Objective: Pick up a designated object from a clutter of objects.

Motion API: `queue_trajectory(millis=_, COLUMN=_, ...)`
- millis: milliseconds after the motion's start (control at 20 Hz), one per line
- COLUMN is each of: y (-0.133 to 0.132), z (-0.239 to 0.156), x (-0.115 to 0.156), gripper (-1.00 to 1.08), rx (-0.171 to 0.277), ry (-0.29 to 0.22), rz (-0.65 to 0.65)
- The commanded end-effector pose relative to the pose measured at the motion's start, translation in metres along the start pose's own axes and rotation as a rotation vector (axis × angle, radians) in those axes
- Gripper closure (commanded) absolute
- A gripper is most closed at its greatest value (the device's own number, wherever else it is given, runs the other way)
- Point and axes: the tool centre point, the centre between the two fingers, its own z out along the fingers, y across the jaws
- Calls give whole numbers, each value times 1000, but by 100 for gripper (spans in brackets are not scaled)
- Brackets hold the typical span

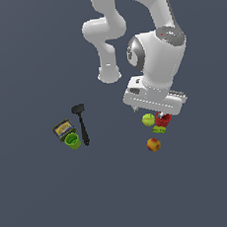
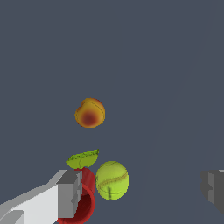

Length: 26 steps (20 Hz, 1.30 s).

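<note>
The designated object, a small red cup [image 1: 164, 119], sits just under my hand in the exterior view. In the wrist view the red cup [image 2: 87, 202] stands upright, partly covered by one finger [image 2: 69, 193]. My gripper [image 2: 142, 190] is open wide, with the yellow-green ball [image 2: 112, 180] between the fingers and close to the cup. In the exterior view the gripper [image 1: 158, 114] hangs low over cup and ball [image 1: 148, 120]. A small green piece [image 2: 83, 158] lies against the cup, and the red-yellow fruit [image 2: 89, 113] lies beyond it.
The rest of the clutter lies apart at the exterior view's left: a black hammer [image 1: 82, 123], a blue-yellow box [image 1: 63, 129] and a green cup [image 1: 72, 140]. The fruit [image 1: 154, 144] and green piece [image 1: 159, 129] lie just in front of the hand.
</note>
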Motion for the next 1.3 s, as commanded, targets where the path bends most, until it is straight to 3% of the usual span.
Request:
queue_trajectory(millis=0, y=-10, z=10, x=-9, gripper=-92, rx=2, ry=1, rz=37)
queue_trajectory(millis=700, y=-61, z=64, x=-67, gripper=-92, rx=18, ry=-6, rz=237)
queue_trajectory(millis=1250, y=-82, z=89, x=-101, gripper=-92, rx=29, ry=-18, rz=337)
